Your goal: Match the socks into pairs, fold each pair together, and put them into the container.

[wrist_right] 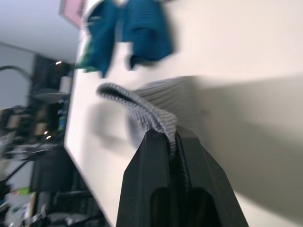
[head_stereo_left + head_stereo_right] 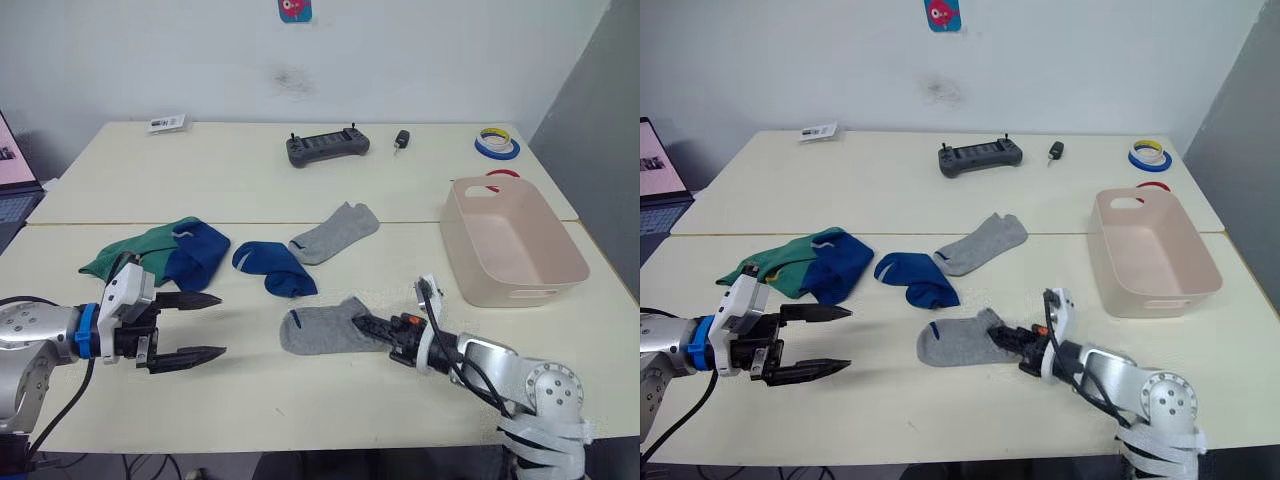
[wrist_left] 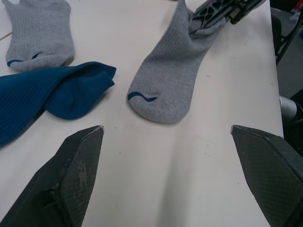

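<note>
The 2 head views look down over the table (image 2: 300, 190) from the near edge, while both wrist cams sit low and close, sharing the grey sock (image 3: 170, 80).

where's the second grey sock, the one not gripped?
In the head views, the free grey sock lies mid-table, between the folded blue sock and the pink container, beyond the gripped one.

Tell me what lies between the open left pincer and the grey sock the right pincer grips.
Bare cream tabletop, seen in the left wrist view, separates left pincer from grey sock.
</note>
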